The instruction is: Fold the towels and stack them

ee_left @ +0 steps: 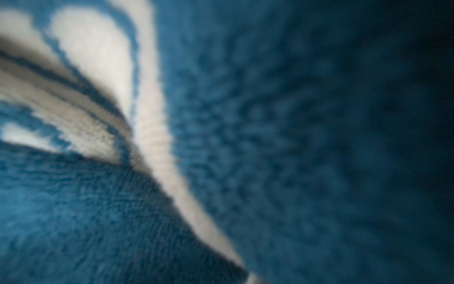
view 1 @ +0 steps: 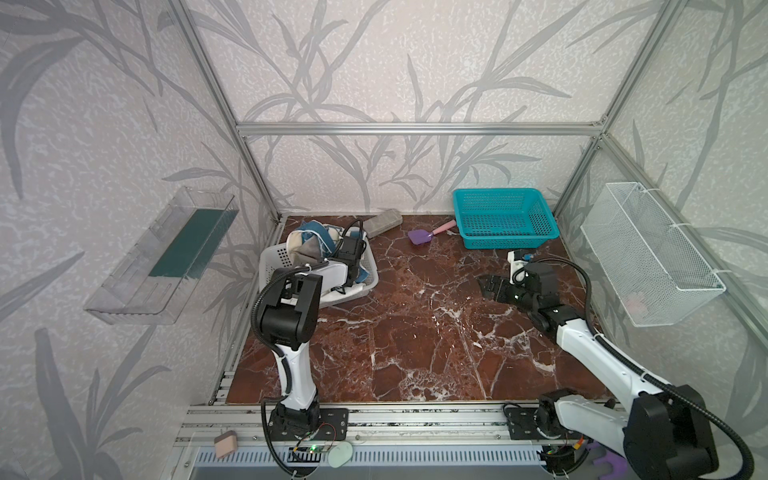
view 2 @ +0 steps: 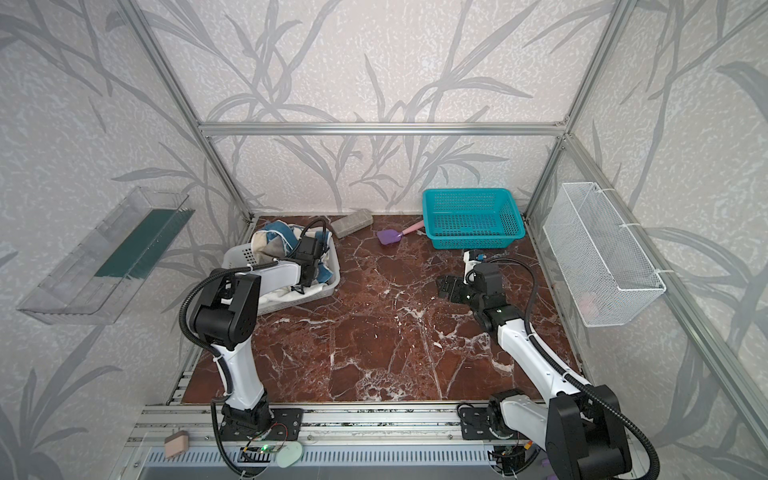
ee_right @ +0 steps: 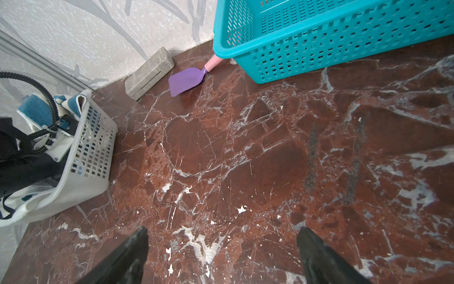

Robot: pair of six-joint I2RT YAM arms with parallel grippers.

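Left pincer (view 1: 352, 272) sunk among towels (view 1: 309, 229) in white basket (view 1: 272, 258); its state cannot be told. Right pincer (ee_right: 222, 236) wide open above worktop (ee_right: 221, 159), holding nothing.

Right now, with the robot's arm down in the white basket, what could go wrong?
The towels are bunched together in the white basket, so pulling the blue-bordered towel might drag the others out too. Nothing holds the basket down, so it could tip or slide. A black cable runs across the cloth and may snag.
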